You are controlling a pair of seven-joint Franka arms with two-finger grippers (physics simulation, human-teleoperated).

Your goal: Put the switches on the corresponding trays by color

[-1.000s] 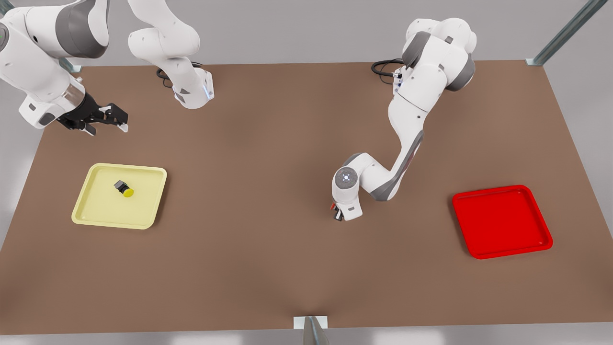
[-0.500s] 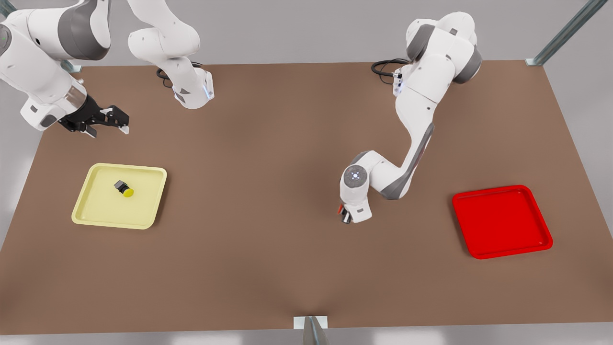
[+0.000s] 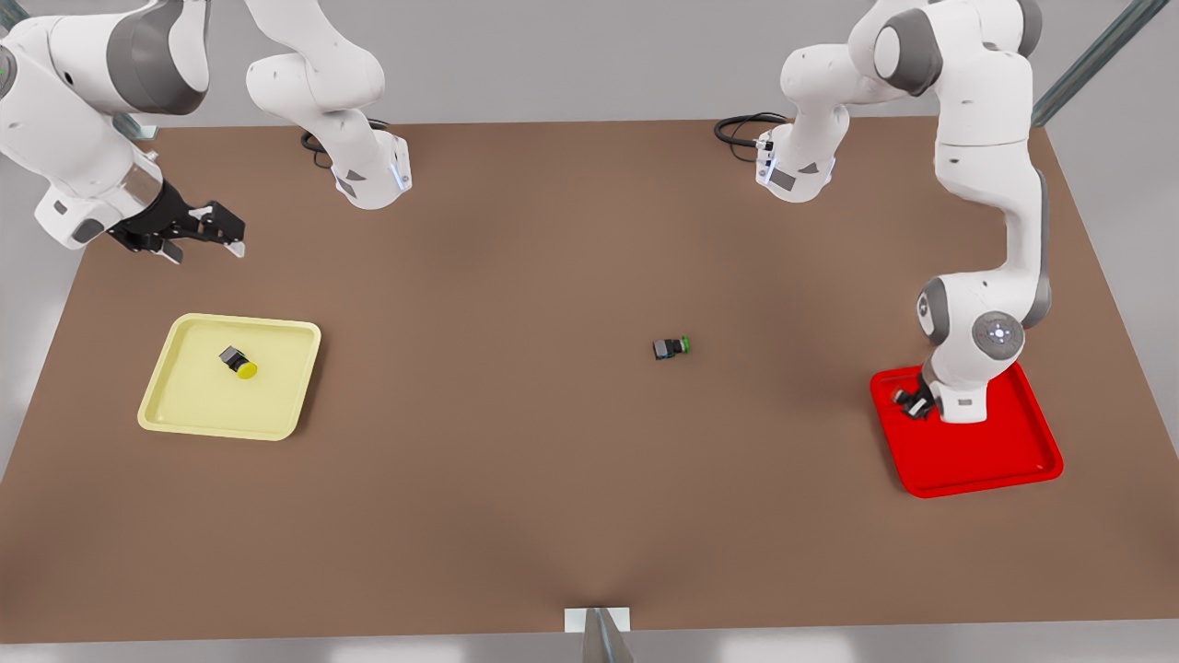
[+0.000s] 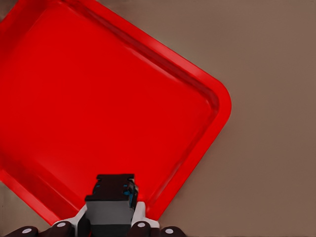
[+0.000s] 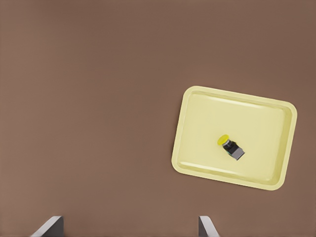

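Red tray [image 3: 1004,465]: your left gripper [image 3: 912,402] hangs over it, jaws clamped on a switch [image 4: 112,203].
Right gripper [image 3: 198,235]: jaws spread, empty, waiting beyond yellow tray [image 3: 184,405].

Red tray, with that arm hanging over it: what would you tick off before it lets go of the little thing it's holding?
1. Left gripper above the red tray: ok.
2. Its fingers shut on the held switch: ok.
3. Held switch's cap is red: cannot tell, the cap is hidden.
4. Yellow switch lying in the yellow tray: ok.
5. Right gripper open, waiting beyond the yellow tray: ok.
6. Green switch on the table, away from both trays: ok.
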